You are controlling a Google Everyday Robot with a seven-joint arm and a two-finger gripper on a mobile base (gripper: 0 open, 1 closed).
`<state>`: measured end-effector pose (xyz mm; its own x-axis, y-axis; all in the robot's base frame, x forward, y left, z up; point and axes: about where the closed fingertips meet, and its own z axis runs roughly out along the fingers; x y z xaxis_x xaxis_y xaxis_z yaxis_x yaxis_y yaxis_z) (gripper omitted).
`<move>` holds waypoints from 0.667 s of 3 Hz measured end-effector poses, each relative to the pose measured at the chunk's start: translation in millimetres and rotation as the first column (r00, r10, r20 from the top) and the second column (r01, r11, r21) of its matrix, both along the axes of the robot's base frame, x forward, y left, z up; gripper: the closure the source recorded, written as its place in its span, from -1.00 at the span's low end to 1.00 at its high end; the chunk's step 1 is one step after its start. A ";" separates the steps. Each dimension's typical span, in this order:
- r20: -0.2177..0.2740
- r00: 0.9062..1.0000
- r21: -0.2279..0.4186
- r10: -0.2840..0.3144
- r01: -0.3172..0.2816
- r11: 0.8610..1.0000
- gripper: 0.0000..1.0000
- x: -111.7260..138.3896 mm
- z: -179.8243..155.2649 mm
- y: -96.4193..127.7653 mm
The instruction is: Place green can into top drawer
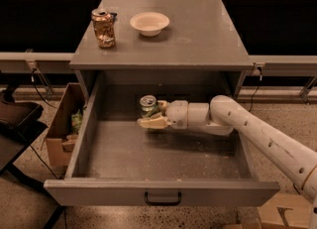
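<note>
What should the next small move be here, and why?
Probably keep opening the hand and release the green can. The can is upright and low inside the open drawer, near its back, with the hand opening around it, so letting go seems to be the only step left.

Lab-like room: terrazzo floor, grey cabinet, robot jaws inside drawer.
</note>
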<state>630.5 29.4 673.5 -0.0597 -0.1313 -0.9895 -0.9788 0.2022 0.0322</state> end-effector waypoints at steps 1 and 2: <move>0.000 1.000 0.000 0.000 0.000 1.000 -0.90 0.0 0.0 0.0; 0.000 1.000 0.000 0.000 0.000 1.000 -1.00 -0.1 0.0 0.3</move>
